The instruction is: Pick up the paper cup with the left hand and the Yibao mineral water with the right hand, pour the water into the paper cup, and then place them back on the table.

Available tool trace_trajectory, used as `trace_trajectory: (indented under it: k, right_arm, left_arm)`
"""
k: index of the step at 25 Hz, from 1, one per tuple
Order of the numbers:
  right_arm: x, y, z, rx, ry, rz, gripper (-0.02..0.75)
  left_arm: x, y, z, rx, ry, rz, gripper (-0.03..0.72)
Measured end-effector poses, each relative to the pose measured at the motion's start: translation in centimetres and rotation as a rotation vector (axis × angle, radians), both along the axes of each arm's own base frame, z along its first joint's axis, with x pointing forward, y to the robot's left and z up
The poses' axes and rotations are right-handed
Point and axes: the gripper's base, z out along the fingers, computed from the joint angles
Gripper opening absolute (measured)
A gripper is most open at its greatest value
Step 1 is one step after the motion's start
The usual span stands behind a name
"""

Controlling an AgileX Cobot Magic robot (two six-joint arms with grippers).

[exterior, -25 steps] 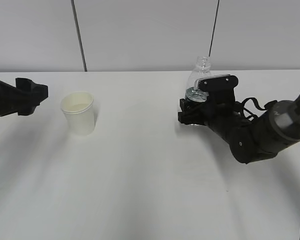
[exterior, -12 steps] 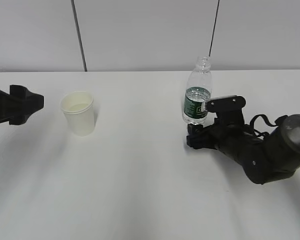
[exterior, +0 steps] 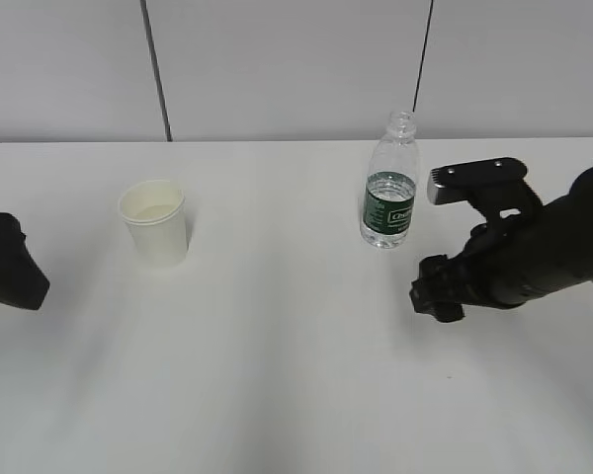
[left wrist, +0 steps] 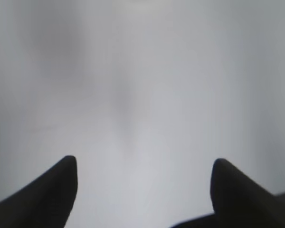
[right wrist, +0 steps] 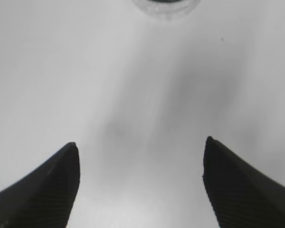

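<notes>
Your cup [exterior: 155, 222] stands upright on the table [exterior: 277, 375], left of centre, with what looks like liquid inside. Your bottle [exterior: 390, 185] stands upright right of centre, capless, long axis vertical, with water low in it, and nothing touches either one.

Your right gripper [right wrist: 141, 152] is spread wide and empty: in its wrist view the two dark fingertips [right wrist: 57, 175] frame only bare table, and the bottle's base shows as a sliver at the top edge, straight ahead of the gap. In the exterior view that arm [exterior: 519, 252] sits just right of the bottle and nearer the camera, clear of it. So from that gripper the bottle lies forward and slightly left, and this is plainly the nearer arm for it.

Your left gripper [left wrist: 143, 171] is likewise parted and holds nothing; its wrist view shows blurred white surface, with a faint sliver of the cup's base at the top edge. Outside, only a dark end of the left arm [exterior: 10, 275] shows at the frame's left edge, well apart from the cup, which lies to its right and a little farther back.

Judging by the water in the cup and both vessels standing free, the pour and set-down look done, so you likely need only keep both arms clear
</notes>
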Motion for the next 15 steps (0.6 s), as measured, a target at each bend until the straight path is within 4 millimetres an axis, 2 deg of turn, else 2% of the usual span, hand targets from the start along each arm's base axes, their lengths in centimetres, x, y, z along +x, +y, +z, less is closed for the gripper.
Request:
trace_trajectory:
  k: [3, 8, 12, 15]
  right_arm:
    - [-2.4, -0.5, 3.2, -0.01, 0.085, 0.024, 0.594]
    - [-6.6, -1.8, 9.1, 0.002, 0.068, 0.054, 0.594]
    - [-10.9, -3.3, 13.2, -0.006, 0.015, 0.08, 0.594]
    - [-14.5, -4.5, 15.3, -0.01, -0.026, 0.09, 0.594]
  left_arm:
    - [-1.2, 0.0, 1.0, -0.009, 0.075, -0.031, 0.519]
    - [-4.4, 0.7, 2.9, -0.001, 0.099, -0.074, 0.518]
    - [-7.4, 1.5, 5.1, -0.027, -0.006, -0.081, 0.51]
    - [-9.4, 2.0, 6.5, -0.05, -0.105, -0.083, 0.507]
